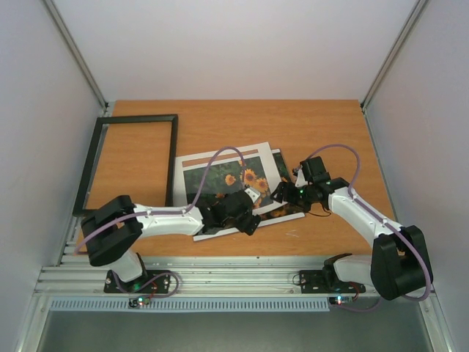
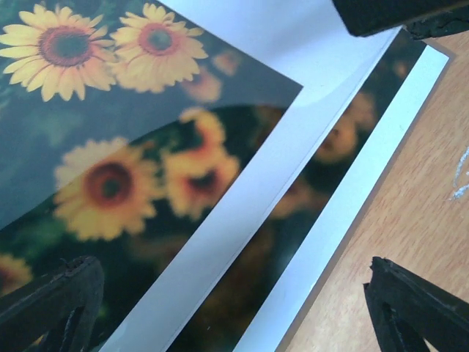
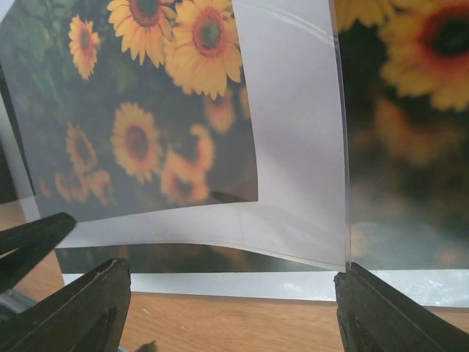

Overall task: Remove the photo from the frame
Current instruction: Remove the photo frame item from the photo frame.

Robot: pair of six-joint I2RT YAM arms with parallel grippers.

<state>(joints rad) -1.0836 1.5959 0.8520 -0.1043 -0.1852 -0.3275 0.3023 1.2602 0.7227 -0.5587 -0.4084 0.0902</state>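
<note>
The black frame (image 1: 174,161) lies empty at the table's left, apart from both grippers. The sunflower photo (image 1: 233,178) lies mid-table under a white mat (image 1: 220,155) that is shifted off it. In the left wrist view the mat's border (image 2: 242,213) runs diagonally over the photo (image 2: 110,183), whose white edge (image 2: 344,213) sticks out beyond it. My left gripper (image 2: 234,308) hovers open over that near edge. My right gripper (image 3: 234,308) is open at the photo's right near corner, where the mat's corner (image 3: 293,220) curls up slightly off the photo (image 3: 410,147).
The wooden table (image 1: 322,125) has grey walls on both sides and a metal rail along its near edge. The two grippers (image 1: 245,213) (image 1: 282,194) sit close together; the right one's finger (image 2: 388,15) shows at the top of the left wrist view.
</note>
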